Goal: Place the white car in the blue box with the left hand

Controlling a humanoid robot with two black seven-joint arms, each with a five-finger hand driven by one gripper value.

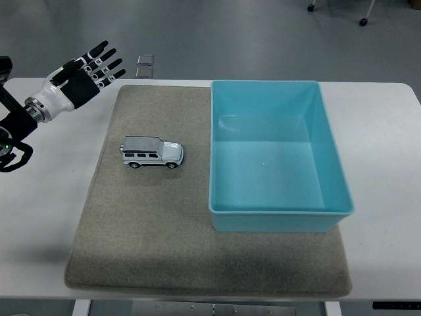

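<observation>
I see the white car [151, 153] sitting on its wheels on the grey mat [164, 250], side-on to me, its front end pointing toward the blue box [276, 214]. It sits to the left of the box, apart from its wall, roughly level with the middle of the box's left side. The box rests on the right part of the mat, open side up, nothing inside it. My left hand [82, 74] is up over the far left corner of the white worktop [381, 164], beyond and to the left of the car and well apart from it, just off the mat's far left corner. Its fingers [105, 62] are spread and relaxed, holding nothing. Two small grey squares [145, 65] lie on the floor past the worktop's far edge, beyond the car.
</observation>
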